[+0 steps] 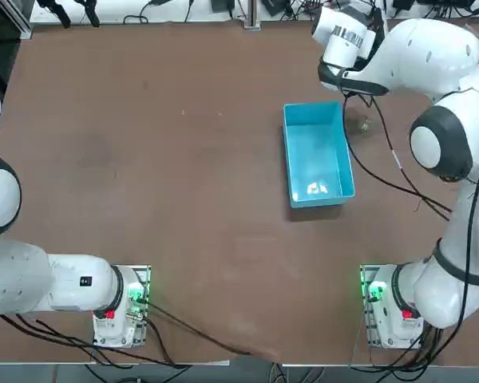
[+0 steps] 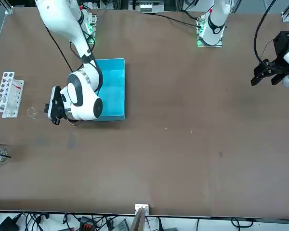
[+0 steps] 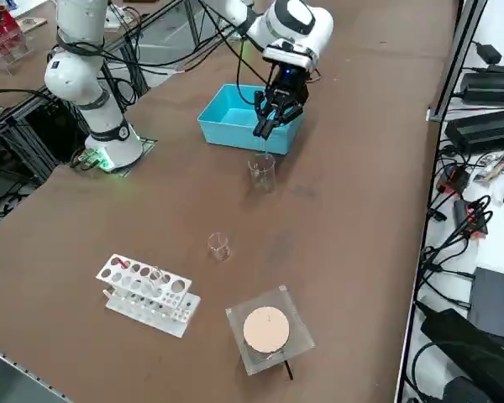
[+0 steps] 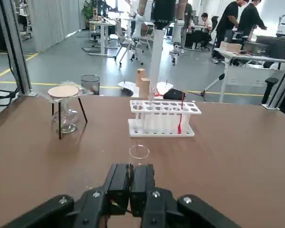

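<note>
We see the right gripper (image 3: 265, 128), fingers pressed together, poised over a glass beaker (image 3: 262, 172) that stands just beside the blue bin (image 3: 227, 126).
We judge that a low sideways drift could clip the beaker's rim and tip it; we find no readable label or writing.

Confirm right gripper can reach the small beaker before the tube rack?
Probably yes: the right gripper hangs shut near the blue bin, and only the taller beaker close by it stands between it and the small beaker.
</note>
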{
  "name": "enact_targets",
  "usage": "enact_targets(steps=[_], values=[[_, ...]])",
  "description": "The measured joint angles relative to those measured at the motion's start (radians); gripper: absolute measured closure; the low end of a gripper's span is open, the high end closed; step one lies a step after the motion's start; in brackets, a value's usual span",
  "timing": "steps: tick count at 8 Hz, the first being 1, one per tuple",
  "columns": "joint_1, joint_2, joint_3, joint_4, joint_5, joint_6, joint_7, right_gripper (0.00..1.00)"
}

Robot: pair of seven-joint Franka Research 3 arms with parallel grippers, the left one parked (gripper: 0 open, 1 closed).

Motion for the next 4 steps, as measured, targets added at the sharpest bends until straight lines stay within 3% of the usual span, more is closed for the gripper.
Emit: enact_targets(steps=[4], values=[[-0.008, 0.069, -0.002, 0.000, 0.028, 0.000, 0.109, 0.95]])
